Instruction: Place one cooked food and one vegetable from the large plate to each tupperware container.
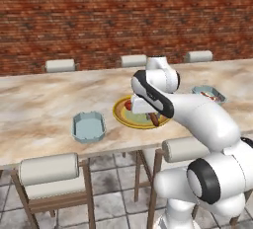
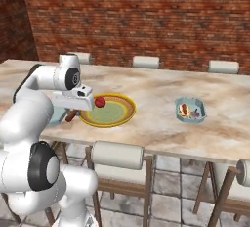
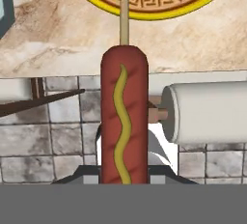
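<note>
My gripper (image 3: 123, 179) is shut on a corn dog (image 3: 123, 121), a brown sausage with a wavy mustard line on a wooden stick. It hangs over the table's front edge, just in front of the large plate (image 3: 144, 7), and the stick points at the plate. From the base cameras the corn dog (image 1: 154, 119) (image 2: 71, 116) sits under the hand by the plate's (image 1: 118, 114) (image 2: 117, 111) near rim. A red tomato (image 1: 128, 105) (image 2: 100, 102) lies on the plate. The left tupperware container (image 1: 89, 127) is empty. The right tupperware container (image 1: 209, 94) (image 2: 190, 109) holds food.
Cushioned wooden chairs stand along the table's near side (image 1: 49, 171) (image 2: 119, 155) (image 3: 207, 112), with more at the far side (image 1: 60, 65). A brick wall runs behind the table. The marble top (image 1: 39, 104) lies bare left of the empty container.
</note>
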Robot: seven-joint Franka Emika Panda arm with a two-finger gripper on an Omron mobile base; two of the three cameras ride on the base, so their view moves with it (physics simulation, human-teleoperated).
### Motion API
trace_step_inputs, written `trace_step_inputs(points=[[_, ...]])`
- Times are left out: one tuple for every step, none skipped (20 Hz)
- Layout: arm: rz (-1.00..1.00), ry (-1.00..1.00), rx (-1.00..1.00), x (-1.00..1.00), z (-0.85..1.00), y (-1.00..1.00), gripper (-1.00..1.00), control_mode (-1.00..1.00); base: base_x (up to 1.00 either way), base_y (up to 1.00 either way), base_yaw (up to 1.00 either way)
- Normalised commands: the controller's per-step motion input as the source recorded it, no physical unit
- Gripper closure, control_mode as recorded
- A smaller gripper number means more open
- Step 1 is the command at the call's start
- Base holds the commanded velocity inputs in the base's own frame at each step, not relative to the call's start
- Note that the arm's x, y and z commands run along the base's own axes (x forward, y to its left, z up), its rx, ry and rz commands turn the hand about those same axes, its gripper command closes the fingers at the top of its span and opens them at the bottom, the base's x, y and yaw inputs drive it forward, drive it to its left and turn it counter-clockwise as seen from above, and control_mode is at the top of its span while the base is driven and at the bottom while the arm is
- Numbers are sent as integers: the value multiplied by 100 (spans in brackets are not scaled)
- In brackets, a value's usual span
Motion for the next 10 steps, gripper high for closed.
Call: trace_step_inputs(points=[[0,0,0,0,0,0,100,100,4,64,-9],[0,0,0,0,0,0,100,100,0,65,-10],[0,0,0,0,0,0,100,100,0,65,-10],[0,0,0,0,0,0,100,100,0,63,-9],[0,0,0,0,0,0,100,100,3,59,-8],[0,0,0,0,0,0,100,100,3,61,-5],[0,0,0,0,0,0,100,100,0,59,-4],[0,0,0,0,0,0,100,100,0,61,-3],[0,0,0,0,0,0,100,100,0,65,-3],[0,0,0,0,0,0,100,100,3,66,-3]])
